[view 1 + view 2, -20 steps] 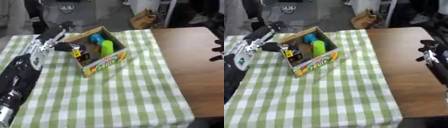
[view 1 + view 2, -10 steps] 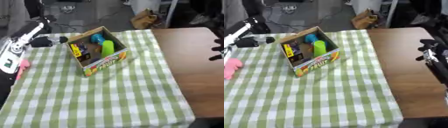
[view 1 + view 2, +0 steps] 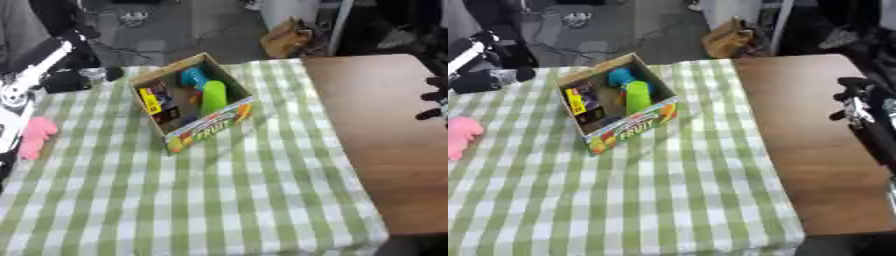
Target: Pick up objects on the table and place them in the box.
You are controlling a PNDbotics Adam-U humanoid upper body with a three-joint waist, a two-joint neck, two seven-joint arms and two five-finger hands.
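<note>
An open cardboard fruit box (image 3: 206, 125) stands on the green checked cloth (image 3: 219, 200), left of the middle. Inside it lie a blue thing (image 3: 192, 77), a green thing (image 3: 213, 97) and a yellow and dark pack (image 3: 156, 100). A pink soft thing (image 3: 37, 136) lies on the cloth at the left edge. My left arm (image 3: 26, 80) comes in from the upper left, and its dark hand (image 3: 481, 81) hovers near the cloth's far left corner, apart from the box. My right hand (image 3: 852, 99) rests at the right edge over the bare wood, fingers spread and holding nothing.
Bare brown tabletop (image 3: 385, 150) lies to the right of the cloth. A brown paper bag (image 3: 284, 39) stands on the floor beyond the table. Cables lie on the floor at the back.
My left arm has drawn back from beside the box to the far left, uncovering the pink thing on the cloth. The right hand has stayed where it was.
</note>
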